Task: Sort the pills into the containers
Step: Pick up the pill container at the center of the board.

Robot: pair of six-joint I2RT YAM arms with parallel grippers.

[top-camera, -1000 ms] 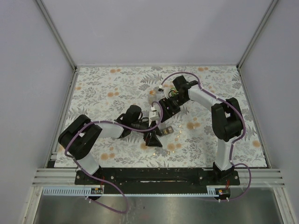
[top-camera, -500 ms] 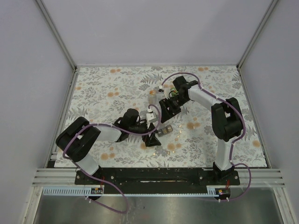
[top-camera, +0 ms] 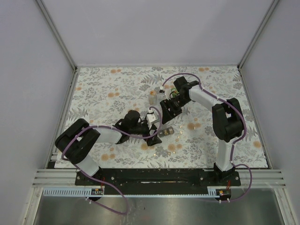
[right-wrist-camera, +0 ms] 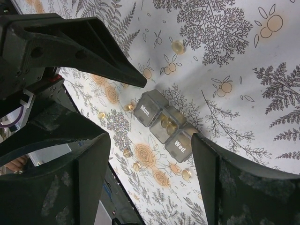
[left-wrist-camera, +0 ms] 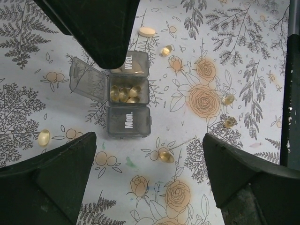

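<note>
I'm hovering left gripper [left-wrist-camera: 149,140] and right gripper [right-wrist-camera: 150,140], both spread empty, over pill organizer [left-wrist-camera: 127,96], its middle lid [left-wrist-camera: 88,84] open for loose pills [left-wrist-camera: 164,154] beside it

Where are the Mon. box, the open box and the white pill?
Mon. box [left-wrist-camera: 129,121], left wrist view, on its closed lid.
Open box [left-wrist-camera: 89,84], left wrist view, on its raised lid.
White pill [left-wrist-camera: 146,32], left wrist view, its middle.
</note>
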